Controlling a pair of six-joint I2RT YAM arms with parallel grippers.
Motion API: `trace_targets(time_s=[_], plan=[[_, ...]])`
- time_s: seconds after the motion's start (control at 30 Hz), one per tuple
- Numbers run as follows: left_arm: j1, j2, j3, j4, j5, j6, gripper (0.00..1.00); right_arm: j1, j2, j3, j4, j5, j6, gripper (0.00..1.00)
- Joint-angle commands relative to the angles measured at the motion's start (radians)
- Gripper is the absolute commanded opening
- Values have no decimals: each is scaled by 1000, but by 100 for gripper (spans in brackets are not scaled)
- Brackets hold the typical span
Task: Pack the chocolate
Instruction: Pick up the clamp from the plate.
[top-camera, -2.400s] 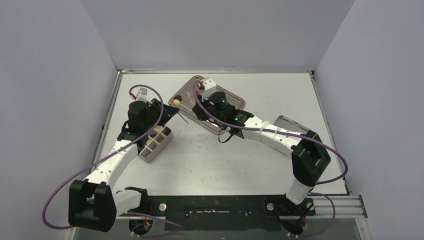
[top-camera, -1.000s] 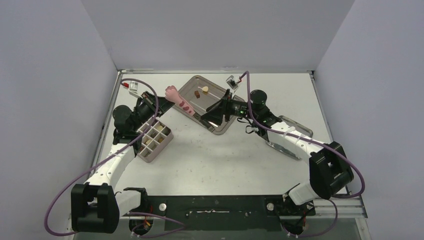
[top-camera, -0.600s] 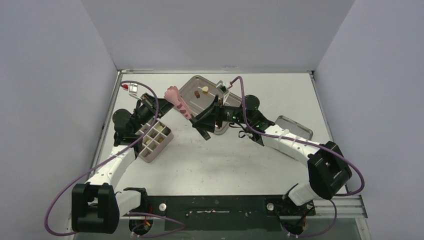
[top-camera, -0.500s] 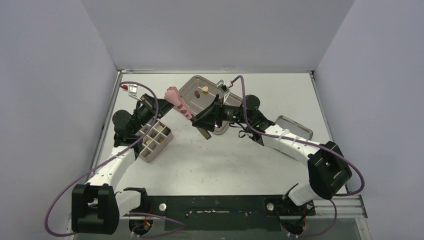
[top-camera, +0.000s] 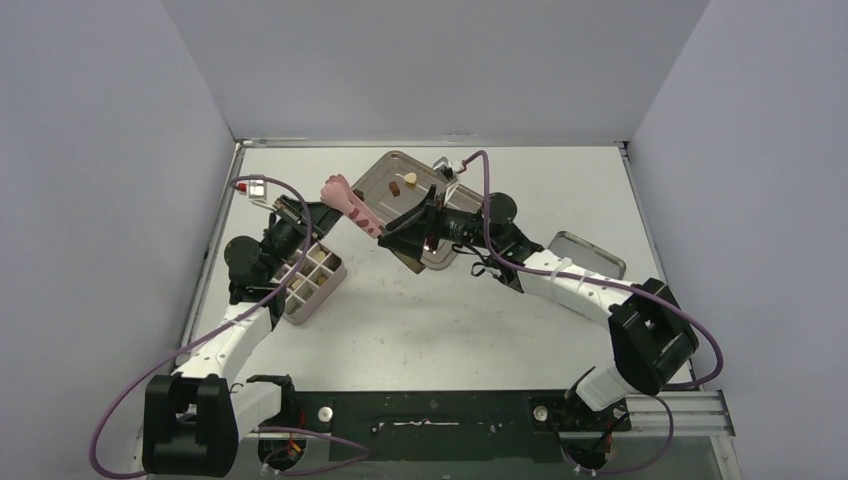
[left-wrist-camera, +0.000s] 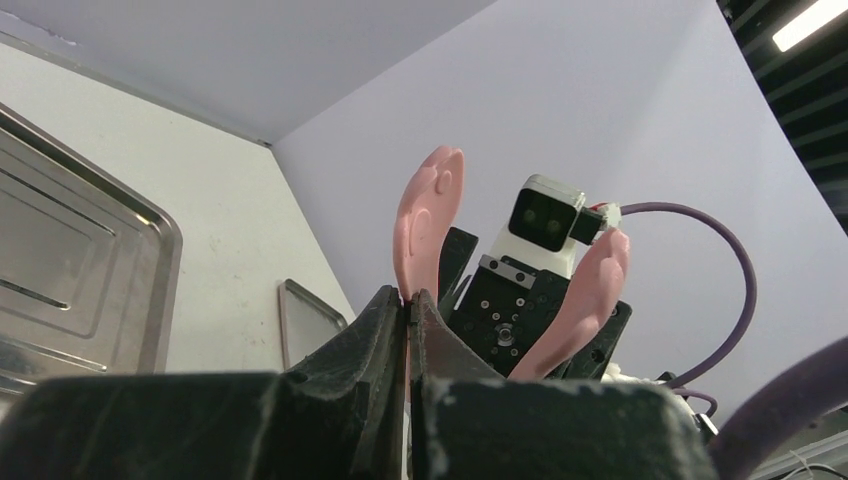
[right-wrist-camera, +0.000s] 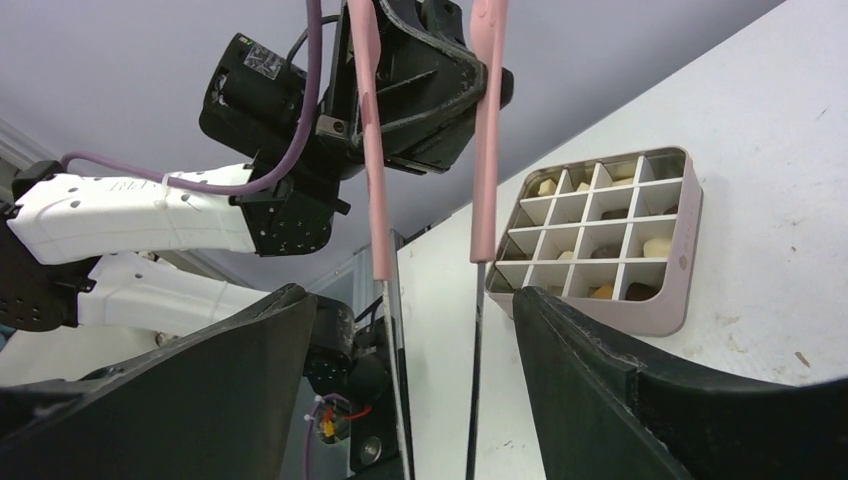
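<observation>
1. The left tool (left-wrist-camera: 410, 300) is clenched tight on one leg of the pink tongs (left-wrist-camera: 428, 215). The two paw-shaped ends stick out past its tips.
2. The right tool (right-wrist-camera: 420, 340) is spread wide. Both legs of the tongs hang between its two sides and touch neither side. It holds nothing.
3. The tongs are long and thin. Their long way runs from the left tool across to the right tool. The two tools face each other along the tongs, up in the air.
4. I think the tongs are being passed from one tool to the other. To take them, the right tool would have to squeeze in across both legs.
5. The chocolate (top-camera: 410, 179) is in two places. Three loose bits, two brown and one cream, lie on the metal tray (top-camera: 380, 170). They are near the right tool, on its far side.
6. More bits sit in the little squares of the box (right-wrist-camera: 620, 310). The box is close by the left tool, on its near side. Some squares look empty.
7. The right arm is nearer the loose bits. The left arm is nearer the box.
8. The tabletop (top-camera: 450, 320) is white and a bit scuffed. Plain pale walls (top-camera: 430, 70) stand on three sides.
</observation>
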Motion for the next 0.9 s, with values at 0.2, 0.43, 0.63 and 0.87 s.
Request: trace_targets(time_s=[0.2, 0.43, 0.63, 0.87], plan=[[6, -23, -14, 151, -63, -74, 0, 15, 35, -2, 88, 18, 9, 73], [6, -25, -35, 159, -88, -74, 0, 15, 37, -25, 191, 18, 93, 57], [6, -35, -52, 162, -113, -73, 0, 16, 49, -42, 267, 44, 156, 51], [6, -38, -65, 184, -136, -92, 0, 40, 95, -17, 276, 37, 164, 58]])
